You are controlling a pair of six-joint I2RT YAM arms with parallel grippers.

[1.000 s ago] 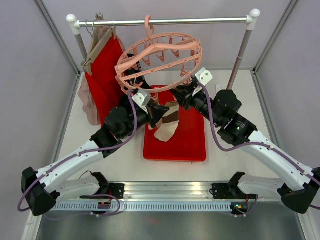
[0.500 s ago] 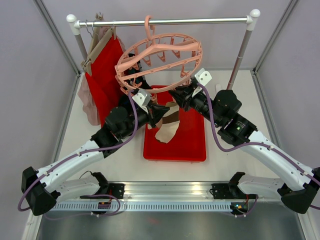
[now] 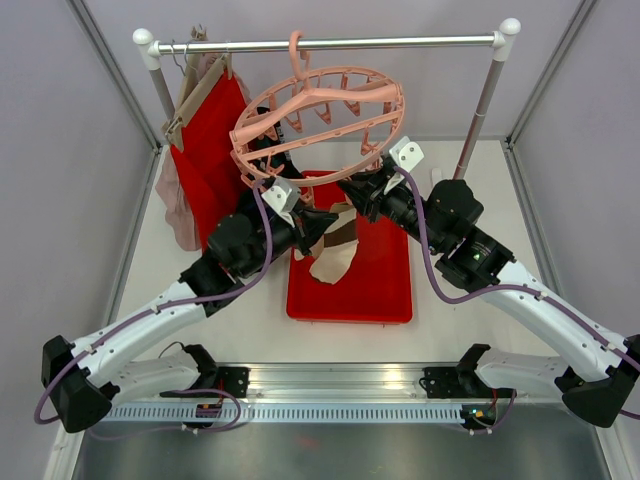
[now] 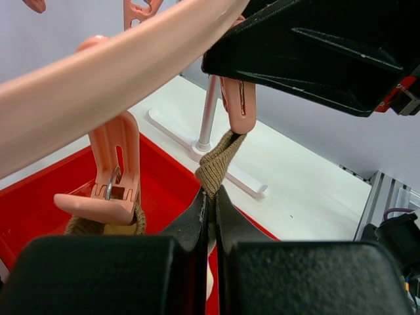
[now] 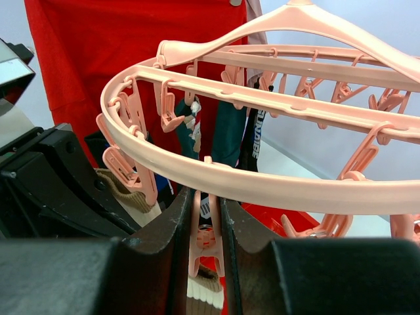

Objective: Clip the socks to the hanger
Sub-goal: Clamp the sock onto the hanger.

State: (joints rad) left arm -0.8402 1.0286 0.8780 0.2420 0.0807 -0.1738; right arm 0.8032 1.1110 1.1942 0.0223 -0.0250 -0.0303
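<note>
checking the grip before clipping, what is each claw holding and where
The left claw pinches the tan sock by its folded ribbed edge. The right claw squeezes the sides of a clip peg on the hanger.

Bright, even, diffuse light with soft shadows; top view sharp, nearest hanger (image 4: 98,79) rim blurred in wrist views.

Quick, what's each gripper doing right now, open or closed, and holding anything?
Left gripper: closed, pinching the tan sock by its cuff.
Right gripper: closed on a pink peg.

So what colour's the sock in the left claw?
The ribbed knit sock is tan, clearest in left wrist view.
</note>
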